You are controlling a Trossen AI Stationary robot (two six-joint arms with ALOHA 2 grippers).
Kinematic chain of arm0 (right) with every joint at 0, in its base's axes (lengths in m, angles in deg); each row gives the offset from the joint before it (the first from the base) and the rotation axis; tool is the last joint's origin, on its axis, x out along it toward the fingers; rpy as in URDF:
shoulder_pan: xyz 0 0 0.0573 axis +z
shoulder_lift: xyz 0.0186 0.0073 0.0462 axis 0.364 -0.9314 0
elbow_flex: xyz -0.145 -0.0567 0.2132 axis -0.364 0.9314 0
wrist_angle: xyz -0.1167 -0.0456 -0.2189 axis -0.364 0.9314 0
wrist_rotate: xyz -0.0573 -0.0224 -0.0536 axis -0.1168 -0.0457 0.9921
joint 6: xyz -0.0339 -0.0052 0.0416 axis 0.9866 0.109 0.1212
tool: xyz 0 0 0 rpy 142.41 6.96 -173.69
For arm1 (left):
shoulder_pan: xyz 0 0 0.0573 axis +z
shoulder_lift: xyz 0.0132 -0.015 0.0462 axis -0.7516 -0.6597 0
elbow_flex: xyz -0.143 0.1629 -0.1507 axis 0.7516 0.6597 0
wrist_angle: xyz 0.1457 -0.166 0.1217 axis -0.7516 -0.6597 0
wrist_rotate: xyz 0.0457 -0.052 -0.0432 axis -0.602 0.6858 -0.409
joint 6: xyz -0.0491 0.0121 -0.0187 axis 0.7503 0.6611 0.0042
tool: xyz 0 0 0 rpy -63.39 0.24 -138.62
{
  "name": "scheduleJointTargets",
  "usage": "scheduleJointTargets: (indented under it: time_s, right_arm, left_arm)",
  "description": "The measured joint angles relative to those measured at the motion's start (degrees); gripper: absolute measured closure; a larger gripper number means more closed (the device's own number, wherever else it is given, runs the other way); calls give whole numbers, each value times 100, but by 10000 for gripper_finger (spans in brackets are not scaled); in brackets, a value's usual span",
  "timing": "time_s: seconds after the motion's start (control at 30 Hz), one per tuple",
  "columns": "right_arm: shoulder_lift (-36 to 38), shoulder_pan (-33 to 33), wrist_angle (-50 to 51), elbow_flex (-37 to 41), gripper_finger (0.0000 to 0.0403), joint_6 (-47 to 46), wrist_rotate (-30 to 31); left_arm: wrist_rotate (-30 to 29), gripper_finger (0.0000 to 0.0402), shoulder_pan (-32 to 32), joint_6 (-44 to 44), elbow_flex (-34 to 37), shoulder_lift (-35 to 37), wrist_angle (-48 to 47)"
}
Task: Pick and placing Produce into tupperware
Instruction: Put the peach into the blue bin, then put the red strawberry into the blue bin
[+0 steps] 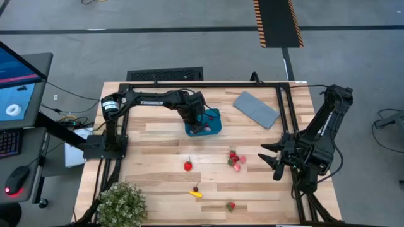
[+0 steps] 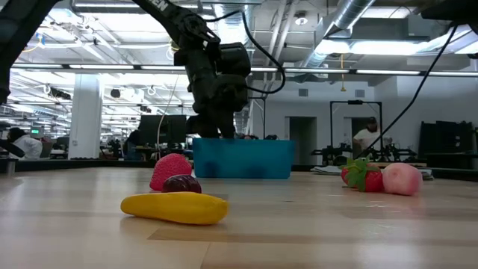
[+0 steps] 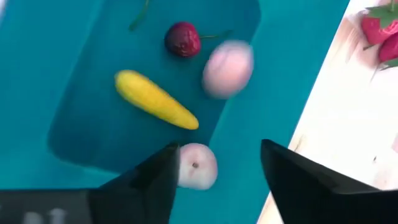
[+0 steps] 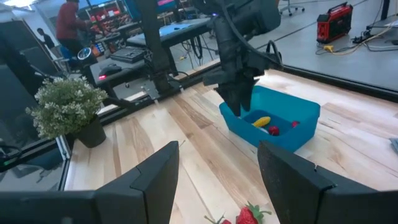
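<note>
The teal tupperware (image 1: pixel 205 122) stands at the far middle of the table. My left gripper (image 3: pixel 217 168) hangs open over it, pointing steeply down, its fingertips just above the inside. In the tupperware lie a yellow piece (image 3: pixel 155 99), a dark red cherry (image 3: pixel 182 39), a pale pink piece (image 3: pixel 198 165) beside one finger, and a blurred pink piece (image 3: pixel 227 68). More produce lies on the table: a red berry (image 1: pixel 187 166), a red and pink cluster (image 1: pixel 235 159), a yellow piece with a cherry (image 1: pixel 196 193) and a strawberry (image 1: pixel 230 205). My right gripper (image 1: pixel 276 165) waits open at the table's right side.
A folded grey cloth (image 1: pixel 255 108) lies to the right of the tupperware at the far edge. A leafy potted plant (image 1: pixel 121 203) stands at the near left corner. Black frame rails (image 1: pixel 285 120) run along the far and right sides.
</note>
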State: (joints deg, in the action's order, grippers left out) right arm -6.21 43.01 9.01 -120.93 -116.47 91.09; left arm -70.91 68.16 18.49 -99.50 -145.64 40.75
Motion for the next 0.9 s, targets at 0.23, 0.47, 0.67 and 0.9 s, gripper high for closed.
scheduleJointTargets:
  time_s: [0.23, 0.47, 0.67, 0.9]
  right_arm:
    - [0, 0, -34, 0, 163, 30, -12]
    - [0, 0, -101, 0, 163, 26, -5]
    - [0, 0, -272, 0, 163, 29, -172]
    - [-120, -141, -1413, 0, 163, 1542, -875]
  left_arm:
    - [-106, 138, 81, -137, -14, 33, 88]
    - [-435, 142, 158, -490, -707, 33, -337]
    - [-502, 160, -318, -566, -2175, 248, -1140]
    - [-1133, 168, -1505, -726, -3285, 538, -1200]
